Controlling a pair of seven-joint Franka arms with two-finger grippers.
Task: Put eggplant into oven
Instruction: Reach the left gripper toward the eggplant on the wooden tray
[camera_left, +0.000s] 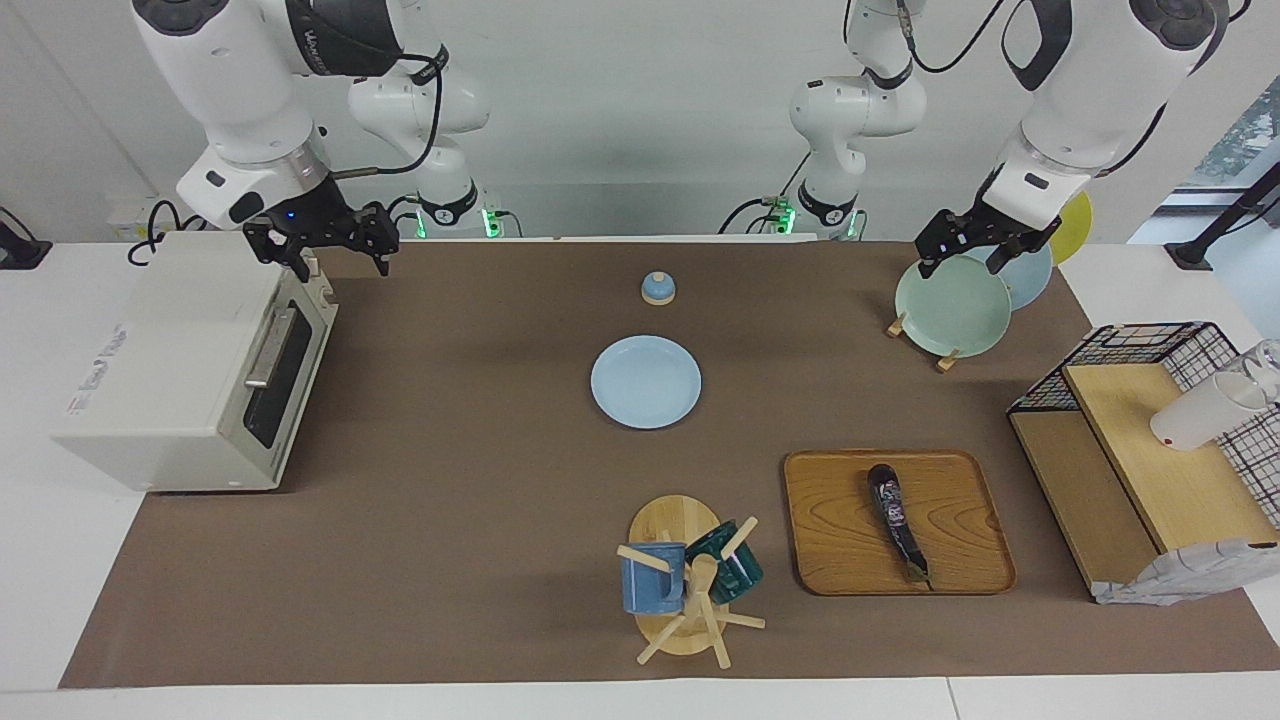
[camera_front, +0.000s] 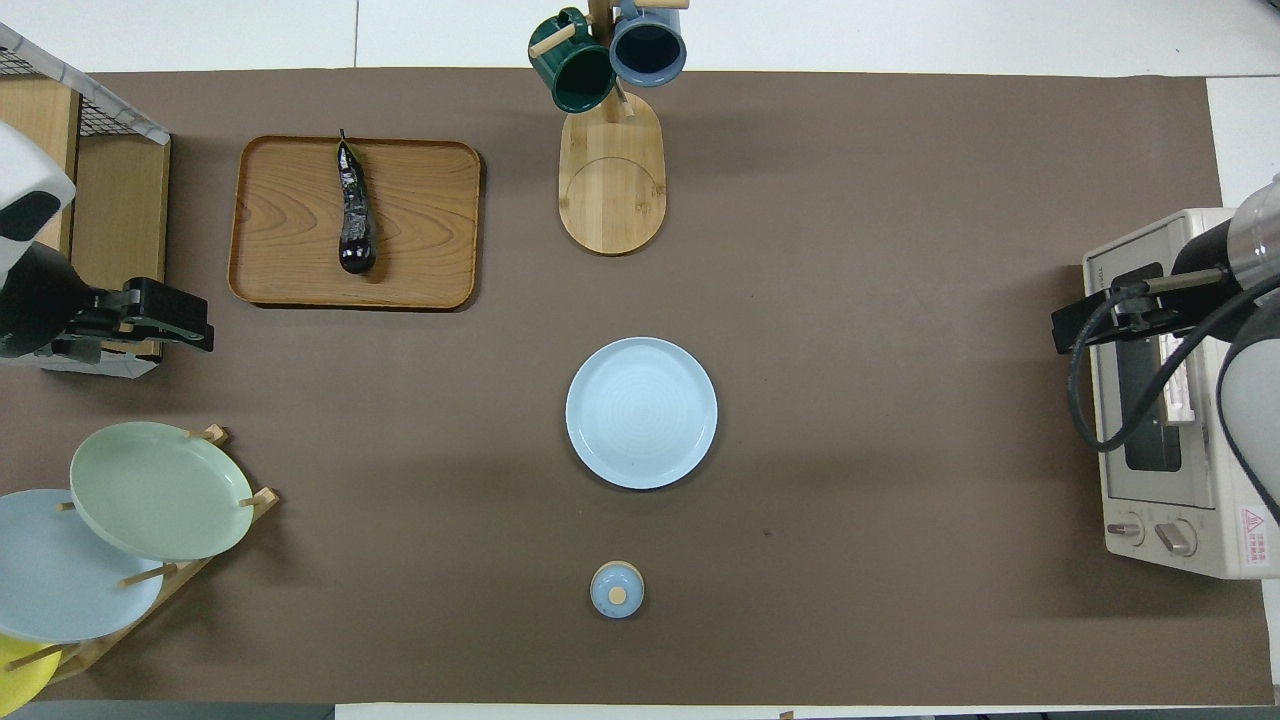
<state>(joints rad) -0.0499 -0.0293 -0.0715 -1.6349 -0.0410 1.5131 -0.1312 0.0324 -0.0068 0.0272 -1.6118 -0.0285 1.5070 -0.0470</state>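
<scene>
The eggplant (camera_left: 897, 520) (camera_front: 353, 215), long and glossy dark purple, lies on a wooden tray (camera_left: 830, 540) (camera_front: 290, 240) toward the left arm's end of the table. At the right arm's end stands the off-white oven (camera_left: 170, 370) (camera_front: 1180, 520) with its glass door closed. My right gripper (camera_left: 340, 262) (camera_front: 1062, 328) hangs open and empty in front of the oven's door. Above the table between the plate rack (camera_left: 952, 305) and the tray, my left gripper (camera_left: 960, 265) (camera_front: 200, 330) is also open and empty.
A light blue plate (camera_left: 645, 382) (camera_front: 641, 412) lies mid-table, with a small blue lidded knob (camera_left: 657, 289) nearer the robots. A mug tree (camera_left: 680, 590) with two mugs stands beside the tray. A black wire basket (camera_left: 1150, 345) with wooden shelves sits at the left arm's end.
</scene>
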